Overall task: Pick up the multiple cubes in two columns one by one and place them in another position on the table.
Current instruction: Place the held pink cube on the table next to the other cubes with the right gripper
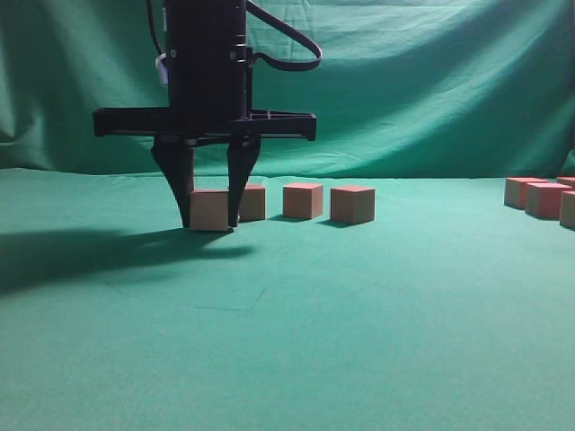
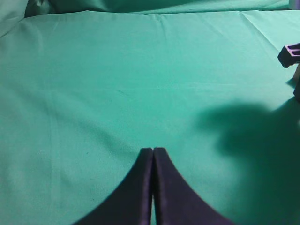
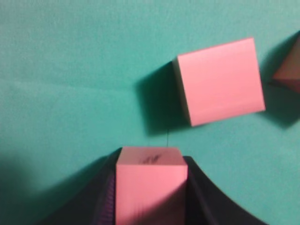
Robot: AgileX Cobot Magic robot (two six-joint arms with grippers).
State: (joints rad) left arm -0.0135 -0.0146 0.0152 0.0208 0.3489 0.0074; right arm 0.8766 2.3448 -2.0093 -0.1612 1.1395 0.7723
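The right gripper point(image 1: 210, 220) clasps 1 cube point(image 1: 209, 210); 3 cubes point(image 1: 303, 200) stand just behind; green table point(image 1: 359, 305), wrinkled curtain point(image 1: 431, 90); left gripper point(image 2: 153, 154) pressed closed.

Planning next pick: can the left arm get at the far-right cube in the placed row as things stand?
Probably not directly. The right tool, shut on a cube, stands between the left tool and the far-right cube; the left view shows mostly bare table.
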